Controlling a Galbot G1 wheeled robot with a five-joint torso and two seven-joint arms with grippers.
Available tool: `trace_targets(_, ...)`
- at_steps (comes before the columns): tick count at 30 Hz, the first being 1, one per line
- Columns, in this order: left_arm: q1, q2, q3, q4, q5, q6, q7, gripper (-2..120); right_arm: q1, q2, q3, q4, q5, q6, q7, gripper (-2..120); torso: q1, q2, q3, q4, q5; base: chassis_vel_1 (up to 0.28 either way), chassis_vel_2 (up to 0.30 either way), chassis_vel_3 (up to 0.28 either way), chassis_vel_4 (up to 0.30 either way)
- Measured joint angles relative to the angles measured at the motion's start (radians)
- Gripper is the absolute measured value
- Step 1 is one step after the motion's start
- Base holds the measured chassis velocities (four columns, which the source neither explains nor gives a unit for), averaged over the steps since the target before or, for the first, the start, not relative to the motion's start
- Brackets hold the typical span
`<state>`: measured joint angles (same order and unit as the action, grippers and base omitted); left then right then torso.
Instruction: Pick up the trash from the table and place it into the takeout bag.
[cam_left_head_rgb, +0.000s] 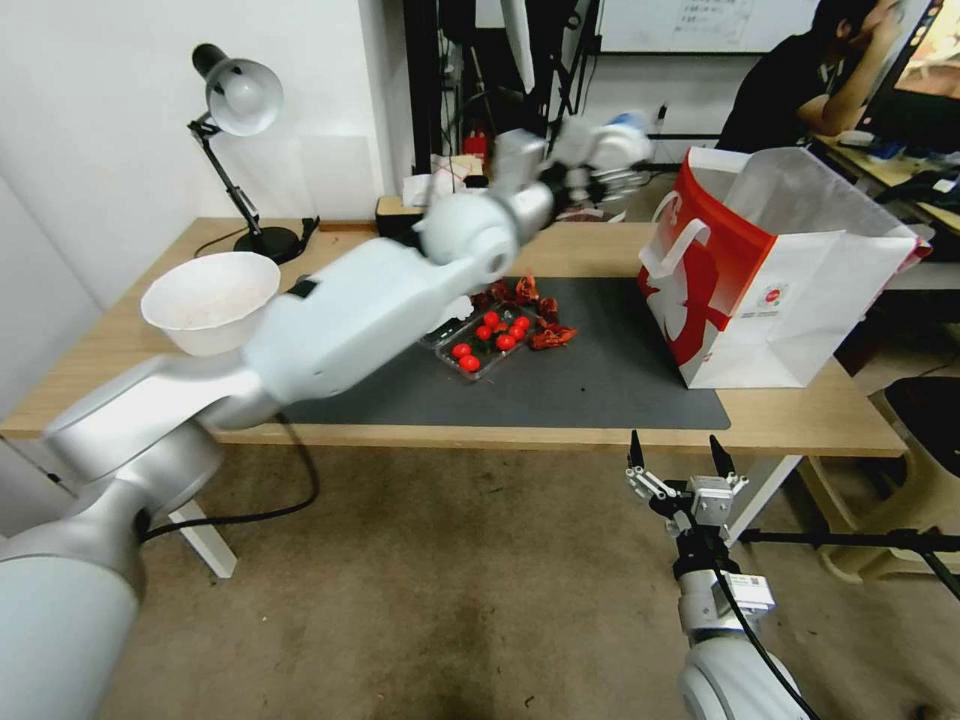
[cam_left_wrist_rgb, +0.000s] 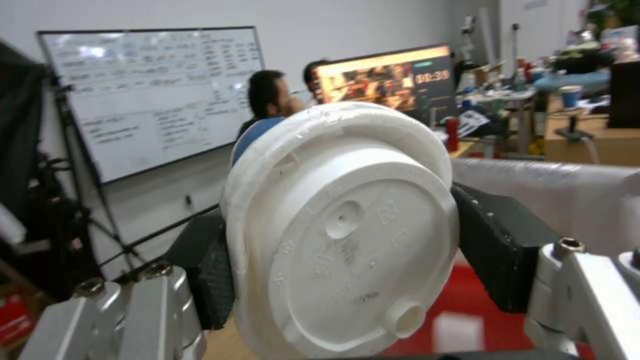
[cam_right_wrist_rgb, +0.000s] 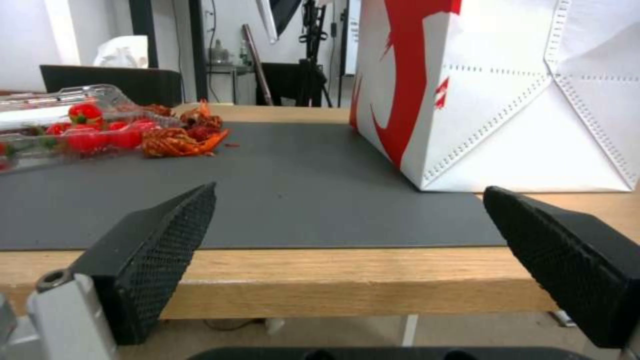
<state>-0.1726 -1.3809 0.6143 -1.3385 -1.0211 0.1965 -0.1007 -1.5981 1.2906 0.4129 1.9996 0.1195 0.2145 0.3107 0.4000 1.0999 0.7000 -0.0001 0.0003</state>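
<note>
My left gripper (cam_left_wrist_rgb: 340, 250) clamps the white-lidded cup (cam_left_wrist_rgb: 343, 230), held high above the tabletop's (cam_left_head_rgb: 600, 248) far edge, near the takeout bag (cam_left_head_rgb: 790, 290) standing at the right end. My right gripper (cam_left_head_rgb: 678, 455) is held open just before the front edge.

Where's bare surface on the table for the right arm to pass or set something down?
The dark mat is bare between the clear tub and the takeout bag, and along its near edge. Crowded: tub, red scraps and paper bowl toward the left. Open right gripper waits in front of the table edge.
</note>
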Motion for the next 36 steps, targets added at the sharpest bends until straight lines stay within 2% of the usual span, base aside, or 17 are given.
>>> trace_targets(3, -0.034, -0.093, 0.019, 0.056, -0.006, -0.001, 0.001, 67, -0.004, 0.009, 0.003, -0.002, 0.0, 0.006, 0.0, 100, 0.0, 0.0, 0.0, -0.0001, 0.0, 0.0, 0.0, 0.0, 0.0)
trace_targets(10, -0.053, -0.178, 0.041, 0.119, -0.006, -0.006, 0.01, 67, -0.005, 0.015, 0.007, -0.003, 0.001, 0.009, 0.001, 100, 0.0, 0.0, 0.0, 0.0001, -0.0002, 0.0, 0.0, 0.0, 0.0)
trace_targets(20, -0.038, -0.227, 0.067, 0.155, 0.003, -0.018, 0.013, 67, -0.002, 0.023, 0.007, -0.008, 0.001, 0.01, 0.002, 100, 0.0, 0.0, 0.0, 0.0, -0.0003, 0.0, 0.0, 0.0, 0.0)
trace_targets(28, -0.022, -0.229, 0.087, 0.16, 0.013, -0.036, 0.016, 67, 0.003, 0.027, 0.008, -0.016, 0.002, 0.013, 0.002, 100, 0.0, 0.0, 0.0, 0.0001, -0.0003, 0.0, 0.0, 0.0, 0.0)
trace_targets(31, -0.015, -0.229, 0.089, 0.159, 0.017, -0.037, 0.014, 73, 0.006, 0.029, 0.007, -0.019, 0.002, 0.013, 0.002, 100, 0.0, 0.0, 0.0, 0.0002, -0.0003, 0.0, 0.0, 0.0, 0.0)
trace_targets(36, -0.01, -0.228, 0.088, 0.156, 0.018, -0.037, 0.009, 91, 0.008, 0.03, 0.006, -0.025, 0.002, 0.013, 0.002, 100, 0.0, 0.0, 0.0, 0.0001, -0.0003, 0.0, 0.0, 0.0, 0.0)
